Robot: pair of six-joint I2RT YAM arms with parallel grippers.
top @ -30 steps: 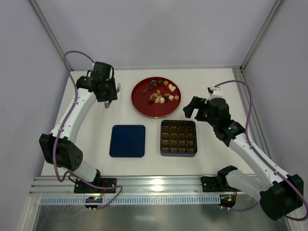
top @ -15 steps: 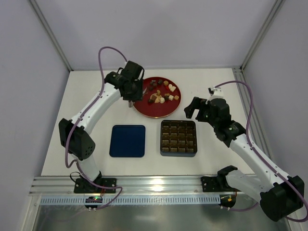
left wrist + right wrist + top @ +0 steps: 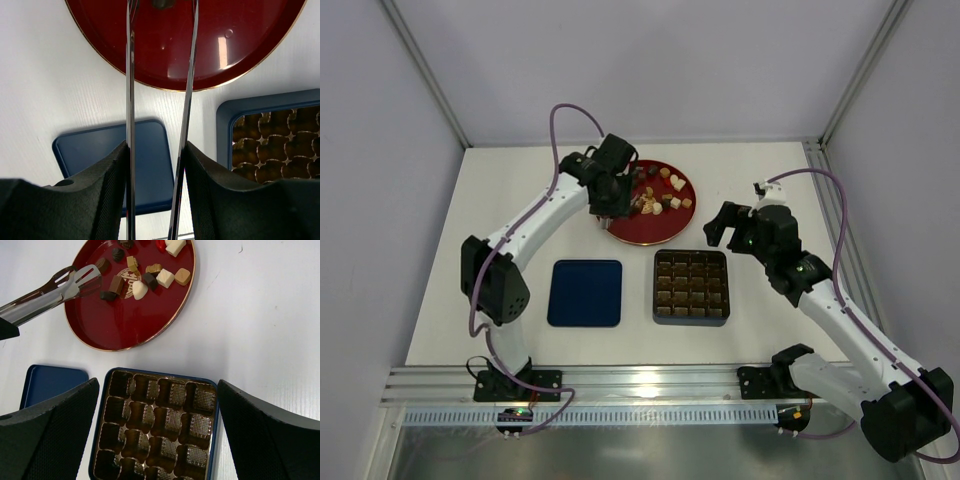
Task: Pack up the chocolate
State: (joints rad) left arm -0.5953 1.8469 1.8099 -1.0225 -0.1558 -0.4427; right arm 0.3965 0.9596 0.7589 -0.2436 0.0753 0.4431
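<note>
The left gripper (image 3: 155, 150) is clamped on thin steel tongs (image 3: 35, 302), which extend its reach so the slotted tips hover beside the chocolate (image 3: 139, 290). These are small glossy rounds, squares and hearts, clustered toward 1 o'clock on the lacquer-red plate (image 3: 125, 330) in the top view. The right gripper (image 3: 159, 435) hangs with jaws fully apart above the gridded tray (image 3: 160, 374), whose visible cells are unfilled, with the matte navy lid (image 3: 50, 382) at its 9 o'clock.

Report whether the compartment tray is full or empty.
Empty: every visible compartment of the tray is bare; the chocolates lie on the red plate.
</note>
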